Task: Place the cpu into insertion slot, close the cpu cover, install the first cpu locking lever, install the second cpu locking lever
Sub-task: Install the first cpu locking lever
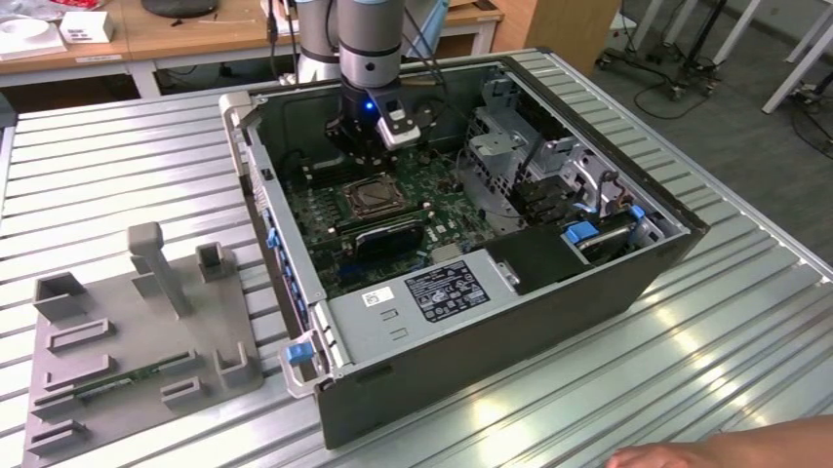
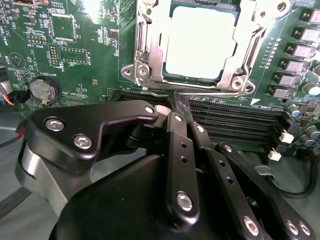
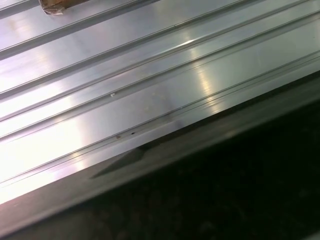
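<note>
The cpu (image 2: pixel 200 42) lies in the insertion slot (image 2: pixel 192 78), framed by the cpu cover (image 2: pixel 150 55), inside the case (image 1: pixel 495 361).

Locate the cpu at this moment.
In the second wrist view the cpu sits in the insertion slot, framed by the cpu cover, beside the memory slots.

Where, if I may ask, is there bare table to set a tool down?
Bare table lies behind the grey fixture and, at the exterior view's right, between the case and the hand. Inside the case is crowded, with the gripper there.
</note>
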You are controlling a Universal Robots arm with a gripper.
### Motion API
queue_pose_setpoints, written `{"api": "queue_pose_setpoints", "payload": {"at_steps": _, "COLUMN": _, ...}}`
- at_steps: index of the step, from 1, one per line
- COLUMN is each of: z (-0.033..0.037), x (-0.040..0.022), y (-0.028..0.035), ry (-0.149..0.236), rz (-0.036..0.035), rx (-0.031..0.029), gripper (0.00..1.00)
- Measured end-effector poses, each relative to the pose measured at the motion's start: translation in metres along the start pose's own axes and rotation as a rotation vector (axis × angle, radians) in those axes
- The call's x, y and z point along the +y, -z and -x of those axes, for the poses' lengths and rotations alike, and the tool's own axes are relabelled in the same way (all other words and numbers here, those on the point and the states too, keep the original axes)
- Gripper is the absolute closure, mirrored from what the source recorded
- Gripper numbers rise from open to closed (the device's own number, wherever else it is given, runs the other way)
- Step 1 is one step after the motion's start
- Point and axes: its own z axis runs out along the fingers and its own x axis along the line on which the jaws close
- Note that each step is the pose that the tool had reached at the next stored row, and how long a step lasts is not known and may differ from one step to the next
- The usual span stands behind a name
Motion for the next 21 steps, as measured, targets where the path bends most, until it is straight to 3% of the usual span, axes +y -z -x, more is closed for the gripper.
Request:
{"api": "queue_pose_setpoints", "payload": {"at_steps": 6, "z": 0.0001, "x": -0.0002, "y": -0.0011, "ry": 0.000, "rz": -0.0026, "rx": -0.0012, "gripper": 0.89}}
{"api": "queue_pose_setpoints", "payload": {"at_steps": 10, "z": 0.0001, "x": -0.0002, "y": -0.0009, "ry": 0.001, "rz": -0.0082, "rx": -0.0035, "gripper": 0.89}}
{"api": "queue_pose_setpoints", "payload": {"at_steps": 21, "z": -0.0011, "x": 0.0025, "y": 0.0014, "ry": 0.000, "rz": -0.0076, "rx": -0.0035, "gripper": 0.89}}
